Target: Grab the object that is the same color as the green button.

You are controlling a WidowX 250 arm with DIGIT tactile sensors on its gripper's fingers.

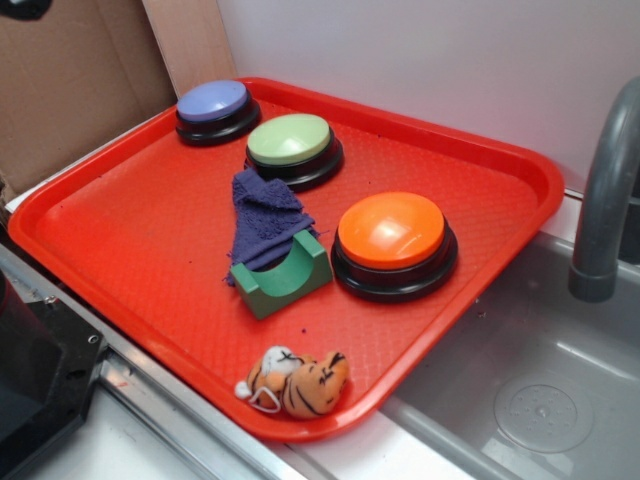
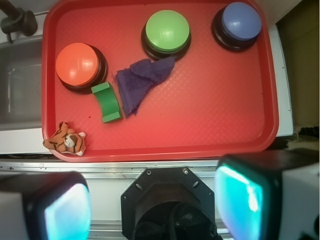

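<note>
- From the wrist view the gripper (image 2: 152, 210) hangs nearest, off the tray's near edge, its two fingers spread wide with nothing between them.
- The red tray (image 2: 210, 120) lies beyond it, next to a grey sink (image 1: 520, 390) with a faucet (image 1: 605, 190).
- A tiger plush (image 2: 65, 141) rests in the tray's near corner, at about ten o'clock from the gripper.
- The green block (image 2: 107, 101), notch upward, sits farther in, at about eleven o'clock from the gripper and well apart from it.
- The block lies just beside the orange button (image 2: 79, 65), with a purple cloth (image 2: 140, 82) draped against its other side.
- Past the cloth stands the green button (image 2: 167, 32), roughly twelve o'clock.
- The blue-purple button (image 2: 240, 22) stands at one o'clock.
</note>
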